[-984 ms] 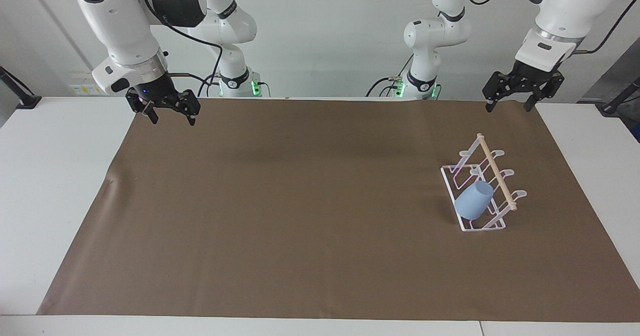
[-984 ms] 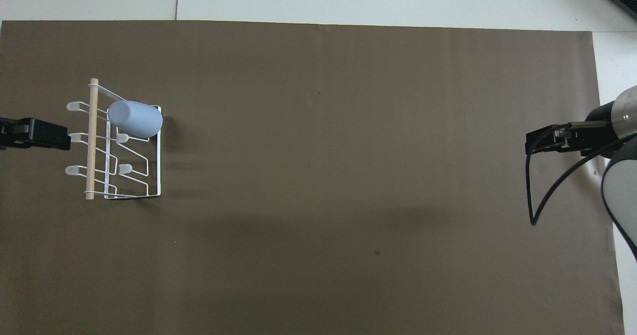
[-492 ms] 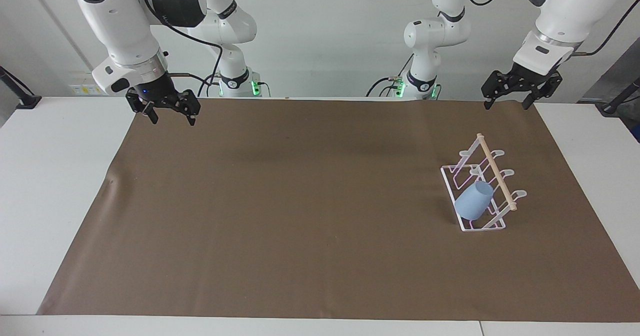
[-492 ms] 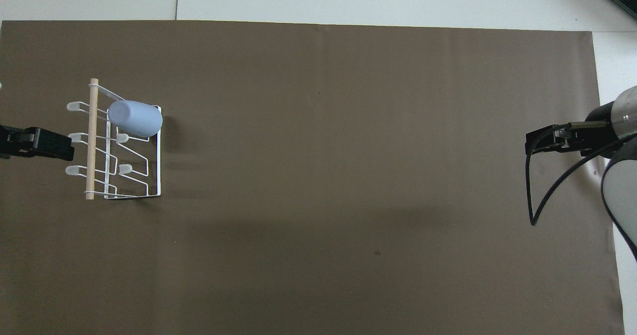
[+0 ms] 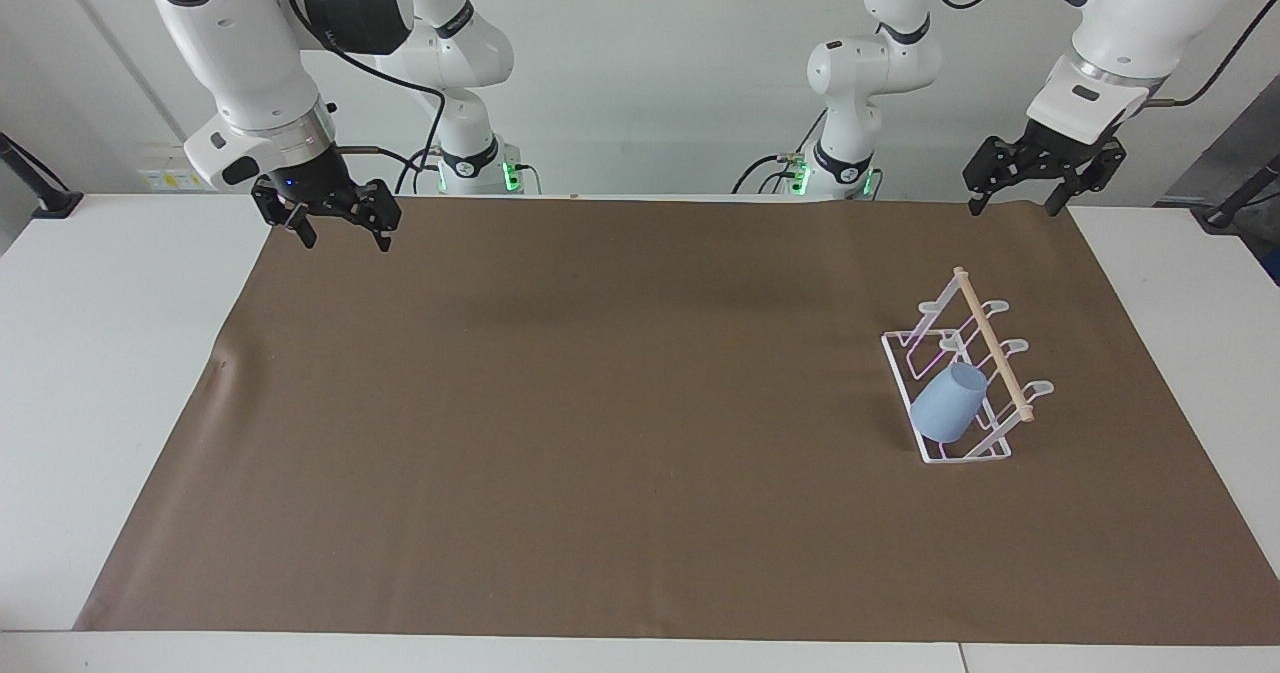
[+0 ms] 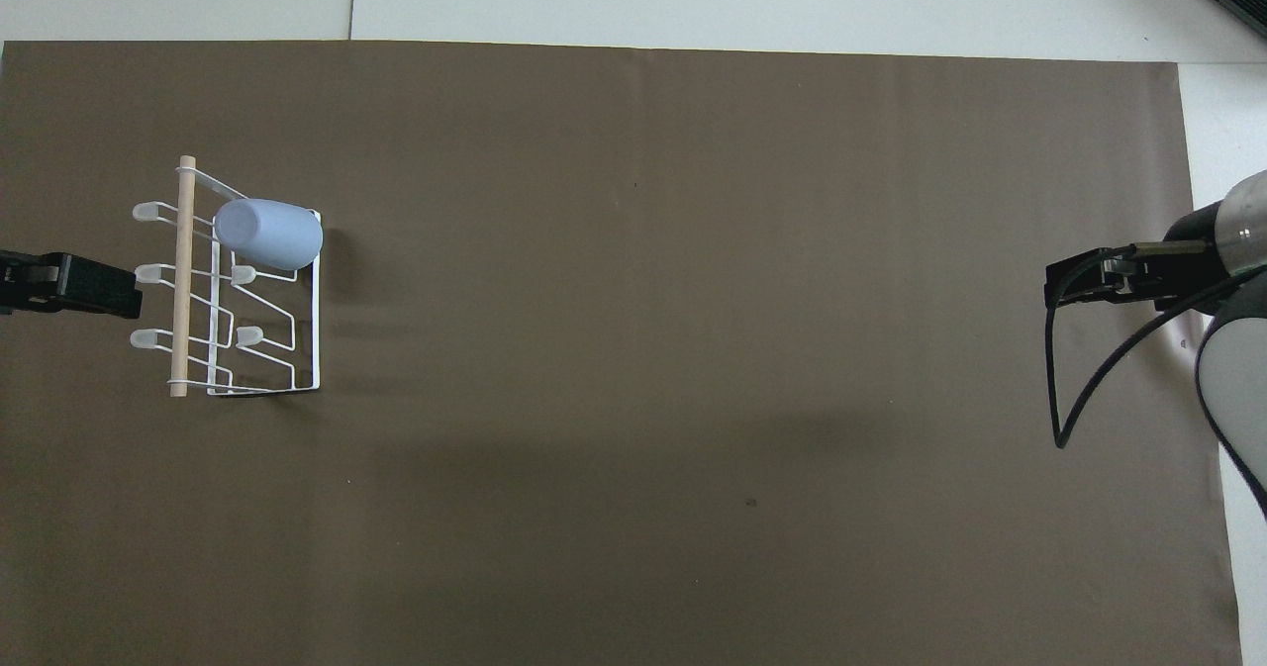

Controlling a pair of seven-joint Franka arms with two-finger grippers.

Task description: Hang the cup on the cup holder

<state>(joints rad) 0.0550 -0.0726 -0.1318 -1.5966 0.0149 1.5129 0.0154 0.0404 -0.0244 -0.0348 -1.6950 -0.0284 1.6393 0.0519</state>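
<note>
The light-blue cup (image 5: 947,405) hangs tilted, mouth down, on a prong of the white wire cup holder (image 5: 990,338) toward the left arm's end of the table. It sits on the end of the holder farthest from the robots. In the overhead view the cup (image 6: 269,235) lies beside the wooden rod of the holder (image 6: 181,290). My left gripper (image 5: 1012,208) is open and empty, raised over the mat's end beside the holder; it also shows in the overhead view (image 6: 119,288). My right gripper (image 5: 346,241) is open and empty, waiting over the mat's edge at its own end (image 6: 1069,283).
A brown mat (image 5: 600,403) covers most of the white table (image 5: 100,353). The holder's other prongs (image 6: 247,333) carry nothing. A black cable (image 6: 1059,399) loops down from the right arm.
My left gripper has drawn back slightly from the holder toward the robots' end. The cup, the holder and the right arm have not moved.
</note>
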